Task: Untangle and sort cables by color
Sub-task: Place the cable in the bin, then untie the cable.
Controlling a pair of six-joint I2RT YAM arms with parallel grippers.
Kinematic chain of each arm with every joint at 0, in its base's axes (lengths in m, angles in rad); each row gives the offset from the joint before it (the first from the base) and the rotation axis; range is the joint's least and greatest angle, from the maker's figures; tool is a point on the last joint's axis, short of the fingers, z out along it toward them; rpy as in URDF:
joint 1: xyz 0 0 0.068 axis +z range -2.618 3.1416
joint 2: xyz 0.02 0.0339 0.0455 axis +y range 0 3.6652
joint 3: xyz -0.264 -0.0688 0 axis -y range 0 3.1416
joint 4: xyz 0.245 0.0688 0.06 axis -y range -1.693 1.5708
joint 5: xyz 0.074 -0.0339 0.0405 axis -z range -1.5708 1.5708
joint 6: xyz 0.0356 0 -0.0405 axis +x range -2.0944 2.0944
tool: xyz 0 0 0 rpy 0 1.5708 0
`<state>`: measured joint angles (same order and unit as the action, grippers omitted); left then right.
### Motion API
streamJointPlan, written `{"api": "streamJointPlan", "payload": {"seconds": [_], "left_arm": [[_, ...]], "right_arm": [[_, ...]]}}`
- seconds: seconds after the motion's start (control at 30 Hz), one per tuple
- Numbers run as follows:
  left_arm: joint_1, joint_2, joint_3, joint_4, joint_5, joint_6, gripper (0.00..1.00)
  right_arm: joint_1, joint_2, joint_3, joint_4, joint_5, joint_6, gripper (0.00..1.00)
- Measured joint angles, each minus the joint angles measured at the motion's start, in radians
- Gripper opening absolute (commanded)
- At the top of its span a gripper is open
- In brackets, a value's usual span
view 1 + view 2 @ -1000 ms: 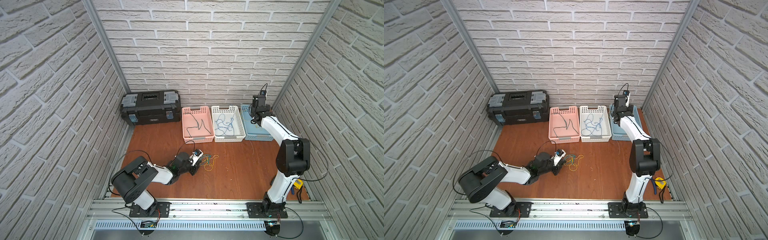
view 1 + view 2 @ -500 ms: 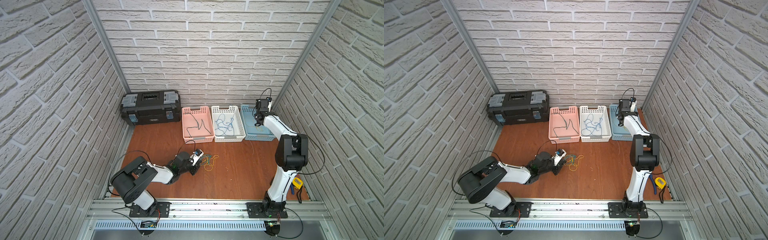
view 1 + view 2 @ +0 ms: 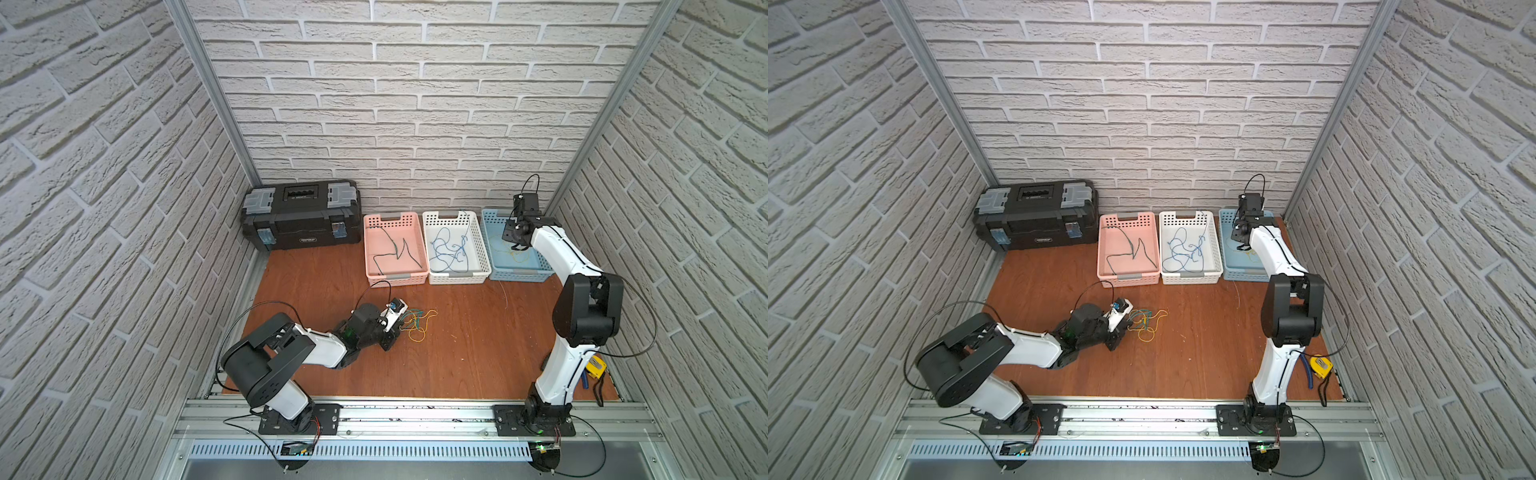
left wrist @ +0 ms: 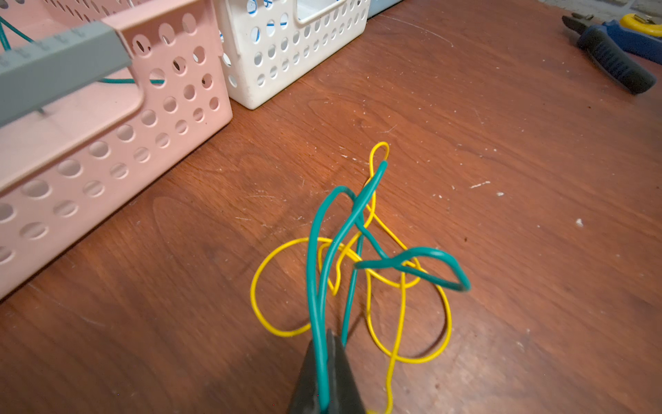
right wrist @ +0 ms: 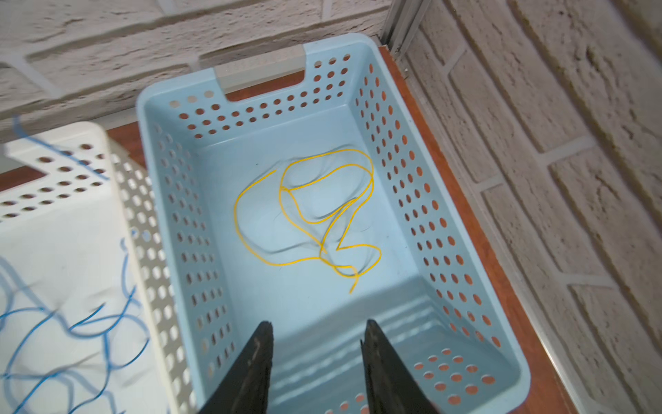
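A tangle of yellow cable (image 4: 412,360) and green cable (image 4: 426,251) lies mid-floor, seen in both top views (image 3: 420,325) (image 3: 1148,322). My left gripper (image 4: 324,344) sits low at the tangle's left edge, shut on a green strand that runs up between its jaws. My right gripper (image 5: 318,324) hangs open and empty over the blue basket (image 5: 361,44); a loose yellow cable (image 5: 304,215) lies on that basket's floor. Blue cables (image 3: 451,249) lie in the white basket (image 3: 478,245), and dark green cables (image 3: 395,249) lie in the pink basket (image 3: 370,249).
The three baskets stand in a row against the back wall, with a black toolbox (image 3: 301,214) to their left. Pliers (image 4: 616,61) and a yellow tape measure (image 3: 595,368) lie by the right arm's base. Brick walls close in on three sides.
My right gripper has swung further over the blue basket and opened, and the yellow cable now lies loose inside. The left arm has stayed put, still shut on the green strand.
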<state>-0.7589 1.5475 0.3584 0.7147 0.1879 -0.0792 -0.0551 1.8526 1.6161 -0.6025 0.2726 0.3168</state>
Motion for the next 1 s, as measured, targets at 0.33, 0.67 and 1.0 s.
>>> {"api": "streamJointPlan", "payload": {"seconds": [0.33, 0.67, 1.0], "left_arm": [[0.0, 0.014, 0.003, 0.019, 0.001, -0.006, 0.0], [-0.003, -0.002, 0.001, 0.06, -0.001, -0.023, 0.0], [-0.008, -0.003, 0.0, 0.065, 0.0, -0.023, 0.0]], "right_arm": [[0.202, -0.43, -0.349, -0.004, -0.294, 0.055, 0.43], [0.389, -0.517, -0.697, 0.165, -0.36, 0.432, 0.47], [0.569, -0.428, -0.864, 0.449, -0.222, 0.817, 0.47]]}}
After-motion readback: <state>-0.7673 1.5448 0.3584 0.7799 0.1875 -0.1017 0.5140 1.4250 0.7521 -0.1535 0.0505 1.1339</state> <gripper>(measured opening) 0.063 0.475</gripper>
